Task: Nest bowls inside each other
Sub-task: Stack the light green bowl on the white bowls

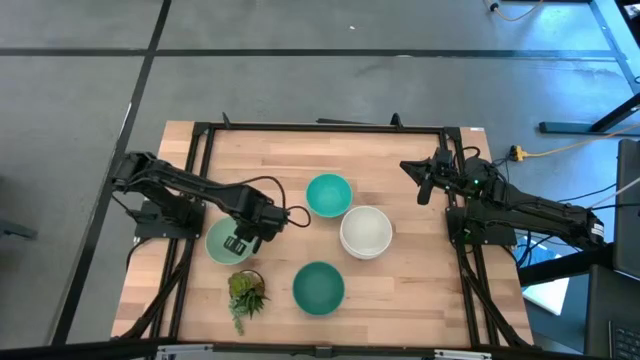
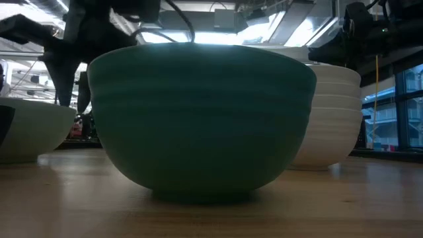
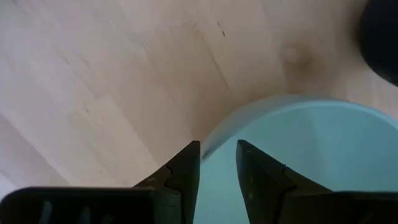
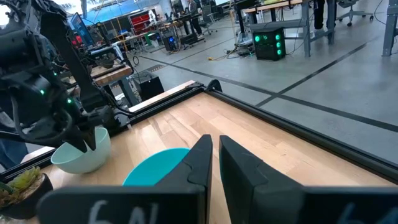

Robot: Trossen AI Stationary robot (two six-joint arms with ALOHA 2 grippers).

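Bowls spread across the wooden counter [image 1: 400, 270]: a mint bowl [image 1: 220, 243] at far left, its rim straddled by the left pincer [image 1: 238, 243], whose fingers sit slightly parted, then a potted plant [image 1: 246, 293], two teal bowls [image 1: 328, 194] [image 1: 318, 287], a white stack [image 1: 366, 232], and the right pincer [image 1: 423, 186], clenched, raised at the counter's right edge.

The left arm reaches inward, its tool [image 1: 240, 243] pointing down with fingers narrowly parted (a slim gap). The right arm waits raised, tool [image 1: 424, 182] fingers nearly together.
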